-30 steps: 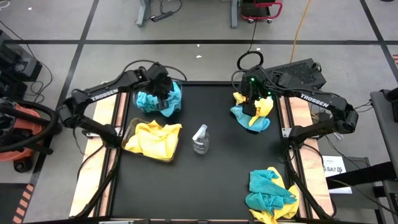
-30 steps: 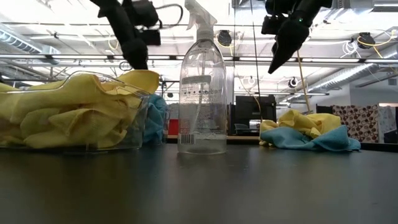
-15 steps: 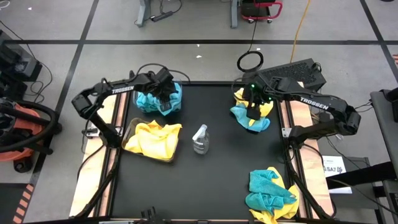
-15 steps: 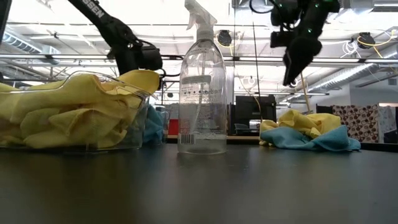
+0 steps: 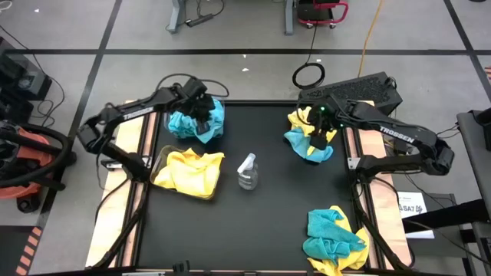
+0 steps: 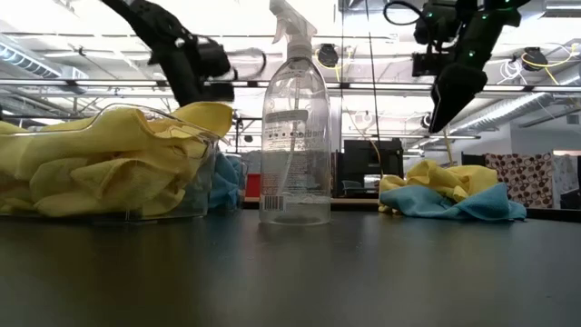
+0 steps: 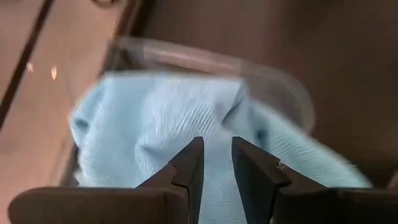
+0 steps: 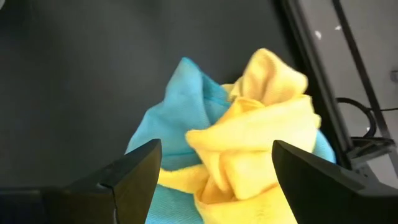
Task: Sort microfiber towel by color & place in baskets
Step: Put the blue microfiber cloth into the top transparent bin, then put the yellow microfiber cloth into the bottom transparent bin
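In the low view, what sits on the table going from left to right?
Clear basket of yellow towels → spray bottle → loose pile of yellow and teal towels.

The towels [image 8: 249, 168] are soft fuzzy matt cloth, the baskets [image 6: 186, 173] and bottle [image 6: 295, 136] clear glossy plastic, the table [image 5: 261, 222] matt black.

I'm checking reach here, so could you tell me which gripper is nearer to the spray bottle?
Roughly equal; I cannot pick. The left gripper hovers over the teal-filled basket, the right gripper over the unsorted pile, either side of the spray bottle.
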### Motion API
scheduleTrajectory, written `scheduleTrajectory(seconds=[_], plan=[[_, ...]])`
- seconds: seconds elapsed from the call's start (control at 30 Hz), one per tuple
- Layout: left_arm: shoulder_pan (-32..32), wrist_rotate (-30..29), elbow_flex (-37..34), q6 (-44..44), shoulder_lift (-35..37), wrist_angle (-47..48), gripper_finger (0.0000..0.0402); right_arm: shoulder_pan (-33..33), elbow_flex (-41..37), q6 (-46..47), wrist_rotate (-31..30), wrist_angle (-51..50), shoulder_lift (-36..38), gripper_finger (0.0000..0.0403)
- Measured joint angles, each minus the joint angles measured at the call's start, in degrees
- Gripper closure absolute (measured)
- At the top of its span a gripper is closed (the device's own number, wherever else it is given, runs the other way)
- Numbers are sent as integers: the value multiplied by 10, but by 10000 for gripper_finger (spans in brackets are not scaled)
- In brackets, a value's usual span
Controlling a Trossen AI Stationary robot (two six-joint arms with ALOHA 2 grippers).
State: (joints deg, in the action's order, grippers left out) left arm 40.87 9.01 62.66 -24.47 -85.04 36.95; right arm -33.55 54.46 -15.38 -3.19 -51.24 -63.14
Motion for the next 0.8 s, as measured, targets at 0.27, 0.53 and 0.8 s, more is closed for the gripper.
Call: scheduleTrajectory(seconds=[0.27,0.53,0.8], plan=[[-14,60,2,-3,86,-9,275,-24,-1,12,-3,-16,15,105],[-48,212,2,-3,111,-24,140,-41,-54,11,-46,-1,14,105],[-140,248,-8,-2,111,-63,111,-69,-90,39,-120,0,14,105]])
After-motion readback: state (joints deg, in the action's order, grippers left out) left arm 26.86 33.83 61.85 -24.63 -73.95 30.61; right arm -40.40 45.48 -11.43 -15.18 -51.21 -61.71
